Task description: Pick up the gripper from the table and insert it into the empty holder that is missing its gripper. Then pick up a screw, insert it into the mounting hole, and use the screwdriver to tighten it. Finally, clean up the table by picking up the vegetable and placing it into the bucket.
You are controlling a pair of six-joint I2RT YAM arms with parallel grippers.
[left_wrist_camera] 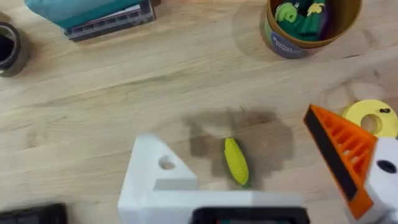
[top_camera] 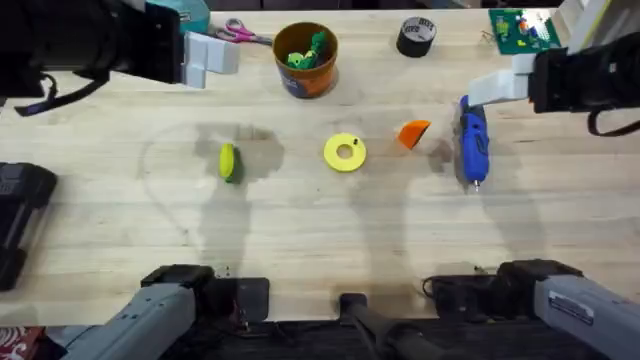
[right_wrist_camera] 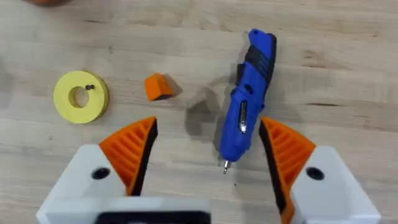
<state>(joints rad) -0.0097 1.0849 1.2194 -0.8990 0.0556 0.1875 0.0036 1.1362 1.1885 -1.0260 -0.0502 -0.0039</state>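
The small orange gripper (top_camera: 413,133) lies on the table between the yellow ring and the blue screwdriver (top_camera: 472,143). My left gripper (left_wrist_camera: 230,130) hangs open above the yellow-green vegetable (left_wrist_camera: 236,162); one of its fingers is the bare white holder (left_wrist_camera: 155,180) with an open hole, the other carries an orange pad. The open right gripper (right_wrist_camera: 208,124) hovers over the screwdriver (right_wrist_camera: 245,106), the loose orange gripper (right_wrist_camera: 158,87) off to one side. A small dark screw (right_wrist_camera: 90,87) rests on the yellow ring (right_wrist_camera: 81,96). At the back stands the bucket (top_camera: 305,58).
A black tape roll (top_camera: 416,36), scissors (top_camera: 240,33) and a green circuit board (top_camera: 522,30) lie along the far edge. A black block (top_camera: 20,210) sits at the left edge. A teal box (left_wrist_camera: 93,12) is at the back left.
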